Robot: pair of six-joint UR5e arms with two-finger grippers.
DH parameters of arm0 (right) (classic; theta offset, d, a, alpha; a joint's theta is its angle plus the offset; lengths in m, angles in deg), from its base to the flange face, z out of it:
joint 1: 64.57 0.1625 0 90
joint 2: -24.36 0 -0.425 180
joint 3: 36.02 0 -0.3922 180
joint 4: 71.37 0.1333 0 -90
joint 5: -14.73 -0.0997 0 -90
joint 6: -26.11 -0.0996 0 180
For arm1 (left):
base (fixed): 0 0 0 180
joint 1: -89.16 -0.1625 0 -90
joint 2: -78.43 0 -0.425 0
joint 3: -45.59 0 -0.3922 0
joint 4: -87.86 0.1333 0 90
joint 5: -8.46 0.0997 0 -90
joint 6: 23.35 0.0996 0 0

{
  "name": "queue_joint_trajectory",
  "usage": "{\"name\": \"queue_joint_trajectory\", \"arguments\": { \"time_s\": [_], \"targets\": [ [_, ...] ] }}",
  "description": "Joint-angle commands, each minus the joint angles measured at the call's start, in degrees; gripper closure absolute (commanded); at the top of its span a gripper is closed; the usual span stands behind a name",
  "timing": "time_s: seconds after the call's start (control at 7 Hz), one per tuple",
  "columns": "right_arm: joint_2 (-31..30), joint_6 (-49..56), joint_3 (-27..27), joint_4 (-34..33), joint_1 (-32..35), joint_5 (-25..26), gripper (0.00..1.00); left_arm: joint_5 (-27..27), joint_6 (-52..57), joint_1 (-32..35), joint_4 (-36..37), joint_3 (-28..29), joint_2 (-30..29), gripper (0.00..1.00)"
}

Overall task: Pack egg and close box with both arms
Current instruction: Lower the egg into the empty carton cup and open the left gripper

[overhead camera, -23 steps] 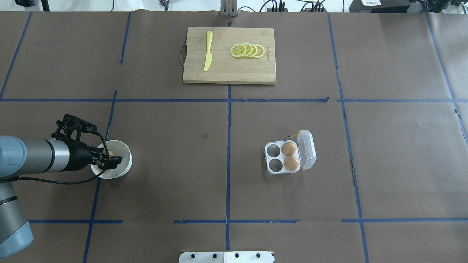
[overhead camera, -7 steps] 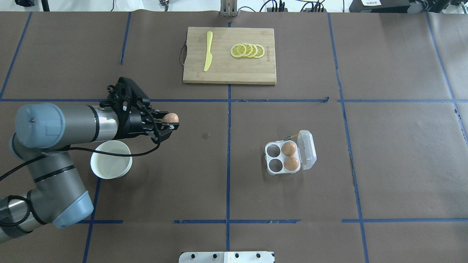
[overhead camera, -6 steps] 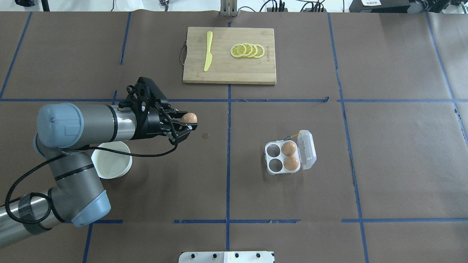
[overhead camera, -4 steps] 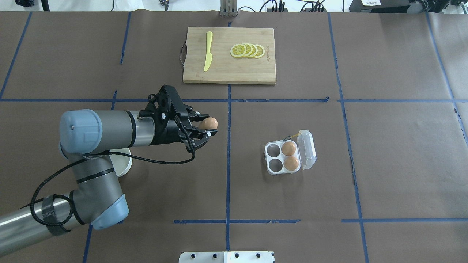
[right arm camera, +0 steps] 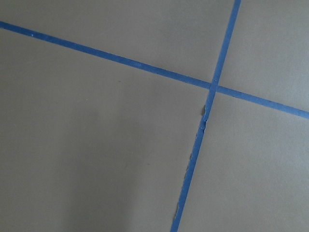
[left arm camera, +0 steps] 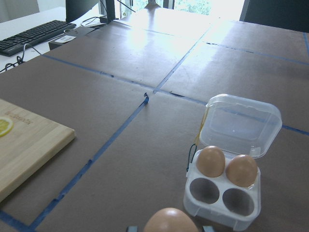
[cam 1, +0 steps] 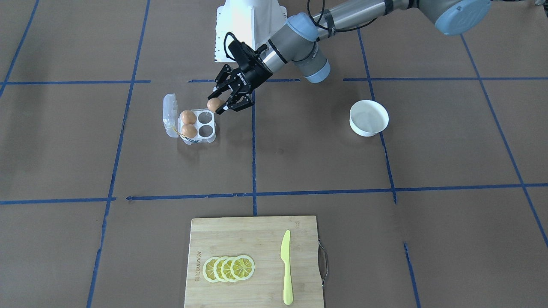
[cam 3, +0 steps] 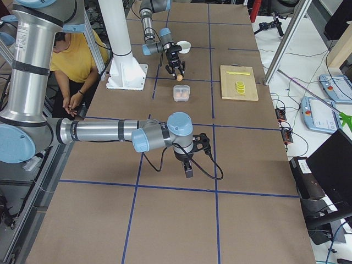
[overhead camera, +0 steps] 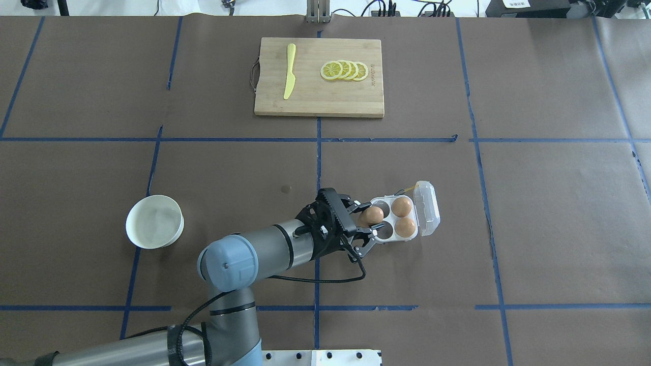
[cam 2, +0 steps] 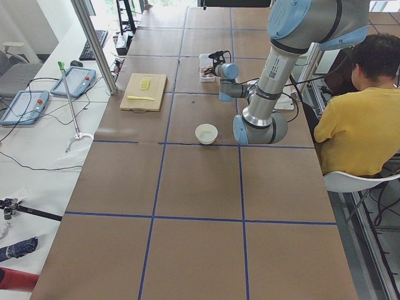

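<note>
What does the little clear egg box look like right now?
The box is small, clear plastic, with four round cups. Its hinged lid stands open, tipped back. Two brown eggs fill the cups next to the lid; the other two cups are empty. It sits flat on the brown table.

Egg (overhead camera: 373, 215): light brown, unmarked. Box (overhead camera: 427, 208): clear, thin yellow band; 2 brown eggs (overhead camera: 402, 206) inside. Left gripper (overhead camera: 370, 222): black. Bowl (overhead camera: 154, 229): white. Table (overhead camera: 559, 203): dark brown, blue tape grid. Cutting board (overhead camera: 315, 99): pale wood; 4 yellow lemon slices (overhead camera: 344, 70), yellow knife (overhead camera: 289, 71).
</note>
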Motion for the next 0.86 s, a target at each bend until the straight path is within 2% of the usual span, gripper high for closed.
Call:
{"name": "queue_joint_trajectory", "arguments": {
  "time_s": [0.0, 0.29, 0.43, 0.57, 0.71],
  "targets": [
    [0.5, 0.0, 0.7, 0.0, 0.0, 0.0, 0.00, 0.9, -0.1, -0.8, -0.2, 4.1, -3.6, 1.00],
    [0.5, 0.0, 0.7, 0.0, 0.1, 0.0, 0.00, 1.8, -0.1, -0.8, -0.2, 4.6, -4.2, 0.96],
    [0.5, -0.1, 0.7, 0.0, 0.1, 0.0, 0.00, 1.8, -0.1, -0.8, -0.2, 4.7, -4.4, 0.85],
    [0.5, -0.1, 0.7, 0.0, 0.1, 0.0, 0.00, 1.8, -0.2, -0.8, -0.1, 4.6, -4.4, 0.67],
    [0.5, -0.1, 0.7, 0.0, 0.1, 0.0, 0.00, 1.9, -0.2, -0.8, -0.1, 4.6, -4.4, 0.61]
  ]
}}
